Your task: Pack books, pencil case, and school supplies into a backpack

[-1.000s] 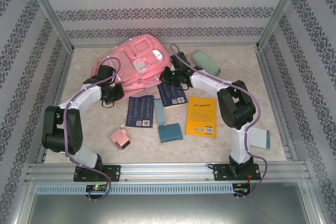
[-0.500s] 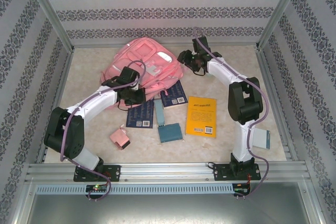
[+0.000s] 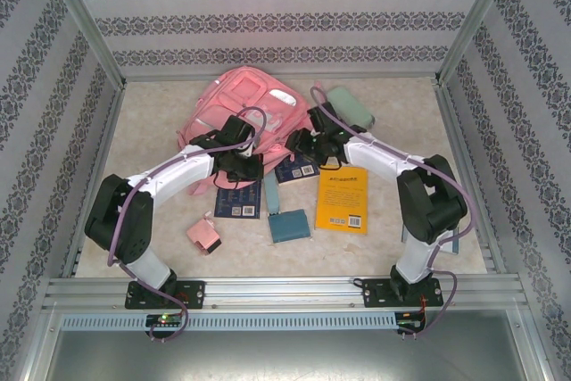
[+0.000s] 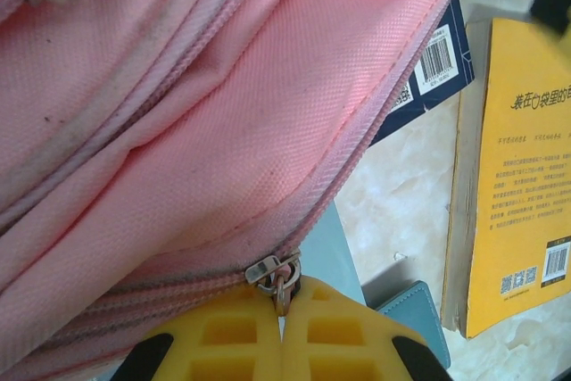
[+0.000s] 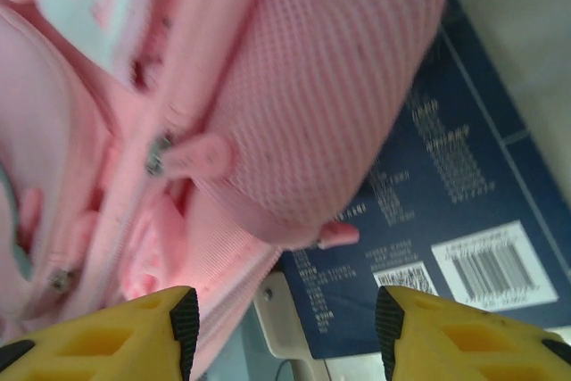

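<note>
The zipper pull (image 4: 275, 274) was clamped in the left end effector (image 4: 281, 314), likely so the backpack (image 3: 234, 100), lying on the worktop (image 3: 161, 211) partly over a navy book (image 5: 464, 211), could be opened. The right end effector (image 5: 284, 323) was held apart beside the mesh pocket (image 5: 330, 104).

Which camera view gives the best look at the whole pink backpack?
The top external view: the backpack lies there almost whole, front side up. The left wrist view gives close pink fabric with a zipper pull at the fingertips; the right wrist view, a blurred mesh pocket.
</note>
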Robot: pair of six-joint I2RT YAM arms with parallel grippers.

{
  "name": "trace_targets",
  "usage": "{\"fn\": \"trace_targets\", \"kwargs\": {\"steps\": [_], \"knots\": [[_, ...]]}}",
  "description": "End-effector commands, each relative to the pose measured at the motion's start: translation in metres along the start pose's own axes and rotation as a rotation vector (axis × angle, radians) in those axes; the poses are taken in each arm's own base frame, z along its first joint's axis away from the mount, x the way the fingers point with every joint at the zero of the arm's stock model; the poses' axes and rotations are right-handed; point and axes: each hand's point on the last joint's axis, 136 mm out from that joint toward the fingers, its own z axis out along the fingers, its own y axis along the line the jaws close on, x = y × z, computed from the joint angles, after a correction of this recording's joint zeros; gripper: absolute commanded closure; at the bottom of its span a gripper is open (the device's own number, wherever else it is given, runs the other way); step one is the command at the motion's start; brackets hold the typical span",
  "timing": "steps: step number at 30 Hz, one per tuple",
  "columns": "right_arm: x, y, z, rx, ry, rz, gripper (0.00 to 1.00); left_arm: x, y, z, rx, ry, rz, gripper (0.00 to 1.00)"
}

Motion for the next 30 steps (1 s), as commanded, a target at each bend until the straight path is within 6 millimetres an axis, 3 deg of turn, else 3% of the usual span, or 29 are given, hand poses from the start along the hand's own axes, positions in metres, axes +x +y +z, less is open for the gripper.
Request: {"fn": "trace_targets", "kwargs": {"steps": [1, 6, 11, 16, 21, 25, 30], "knots": [[0.012, 0.014, 0.015, -0.045, 0.041, 0.054, 0.43, 0.002, -0.023, -0.003, 0.068, 0.021, 0.067, 1.0], [0.028, 0.037, 0.031, -0.097, 0.077, 0.077, 0.43, 0.007, -0.023, -0.003, 0.062, 0.042, 0.082, 1.0], [0.032, 0.048, 0.025, -0.116, 0.054, 0.074, 0.42, 0.009, -0.021, -0.005, 0.053, 0.047, 0.09, 1.0], [0.035, 0.056, 0.015, -0.147, 0.043, 0.095, 0.34, 0.006, -0.024, -0.01, 0.054, 0.037, 0.101, 1.0], [0.044, 0.063, 0.031, -0.161, 0.087, 0.111, 0.36, 0.007, -0.024, -0.011, 0.058, 0.043, 0.103, 1.0], [0.048, 0.066, 0.043, -0.152, 0.096, 0.109, 0.46, 0.008, -0.022, -0.013, 0.042, 0.042, 0.107, 1.0], [0.039, 0.059, 0.036, -0.114, 0.051, 0.083, 0.84, 0.014, 0.007, -0.019, -0.109, 0.063, 0.08, 1.0]]}}
